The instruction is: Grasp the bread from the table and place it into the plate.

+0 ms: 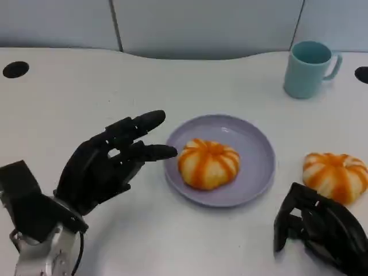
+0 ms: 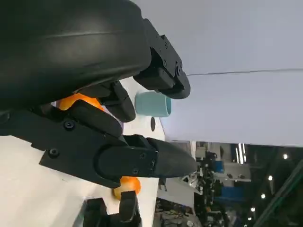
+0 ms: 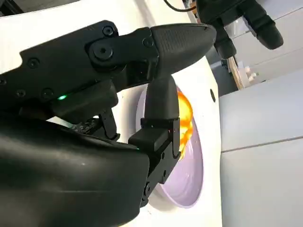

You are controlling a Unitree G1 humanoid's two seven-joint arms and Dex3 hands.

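Note:
An orange-striped bread point(image 1: 208, 163) lies on the lavender plate point(image 1: 256, 146) mid-table; the right wrist view shows that bread point(image 3: 185, 118) and plate point(image 3: 189, 179) past my fingers. A second bread point(image 1: 336, 175) rests on the table to the plate's right. My left hand point(image 1: 109, 164) hovers just left of the plate with fingers spread, holding nothing. My right hand point(image 1: 319, 230) sits at the front right, just in front of the second bread, fingers bent down, and it grips nothing. In the left wrist view, both breads point(image 2: 78, 100) point(image 2: 127, 185) peek out behind my left hand point(image 2: 104, 142).
A teal mug point(image 1: 307, 69) stands at the back right, also seen as a mug point(image 2: 152, 104) from the left wrist. Black holes point(image 1: 15, 69) mark the tabletop's far corners. A grey wall panel runs along the back edge.

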